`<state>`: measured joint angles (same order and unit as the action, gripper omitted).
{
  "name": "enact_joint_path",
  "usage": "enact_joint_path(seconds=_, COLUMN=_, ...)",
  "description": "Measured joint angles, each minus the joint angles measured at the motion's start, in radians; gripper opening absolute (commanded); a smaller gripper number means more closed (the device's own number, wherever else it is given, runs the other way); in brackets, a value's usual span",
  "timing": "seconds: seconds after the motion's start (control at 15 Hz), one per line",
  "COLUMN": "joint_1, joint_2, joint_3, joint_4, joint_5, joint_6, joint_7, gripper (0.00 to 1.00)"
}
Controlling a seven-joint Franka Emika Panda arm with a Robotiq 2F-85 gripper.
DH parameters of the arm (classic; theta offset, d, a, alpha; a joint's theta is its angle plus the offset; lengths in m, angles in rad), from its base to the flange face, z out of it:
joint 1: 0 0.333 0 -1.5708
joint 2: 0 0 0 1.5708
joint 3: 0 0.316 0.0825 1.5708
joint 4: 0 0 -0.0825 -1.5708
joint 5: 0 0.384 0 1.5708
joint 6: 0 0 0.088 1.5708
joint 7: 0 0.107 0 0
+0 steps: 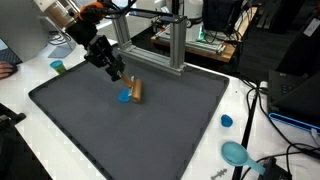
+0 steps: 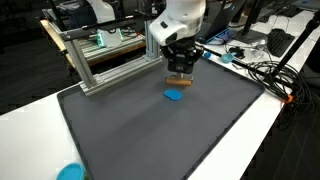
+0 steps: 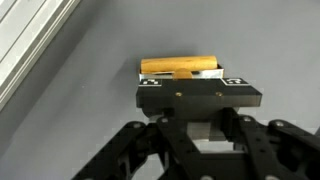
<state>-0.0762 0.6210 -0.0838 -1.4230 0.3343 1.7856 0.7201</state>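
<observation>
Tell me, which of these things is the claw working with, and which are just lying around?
In hand: wooden roller.
Lying about: blue disc, blue cap, teal scoop, green cup, metal frame.

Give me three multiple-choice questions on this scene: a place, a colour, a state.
1. The wooden roller is: A held above the grey mat; B on the metal frame; C on the white table.
2. The flat disc on the mat is: A red; B blue; C yellow.
3. The roller: A stands on end; B is held sideways; C rests on the disc.
Answers: 1 A, the claw holds it above the mat; 2 B, blue in both exterior views; 3 B, its length runs flat in the wrist view.
</observation>
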Motion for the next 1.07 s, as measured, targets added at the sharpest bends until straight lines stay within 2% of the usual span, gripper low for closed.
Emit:
enact_joint_path(seconds=0.2, joint_1=-0.009, joint_2=-0.032, joint_3=-0.013, joint_4=-0.021, joint_5=0.0, joint_6=0.0, joint_7=0.004, gripper=0.22)
enact_joint_path(seconds=0.73, joint_1=-0.034, joint_2=-0.024, joint_3=-0.03, joint_4=-0.041, joint_5=0.001, joint_6=0.021, joint_7=0.041, gripper=0.22)
enact_joint_path(seconds=1.07, joint_1=-0.016, joint_2=-0.018, joint_3=-0.029, joint_4=-0.043, joint_5=-0.006, joint_6=0.067, joint_7=0.065, gripper=0.22)
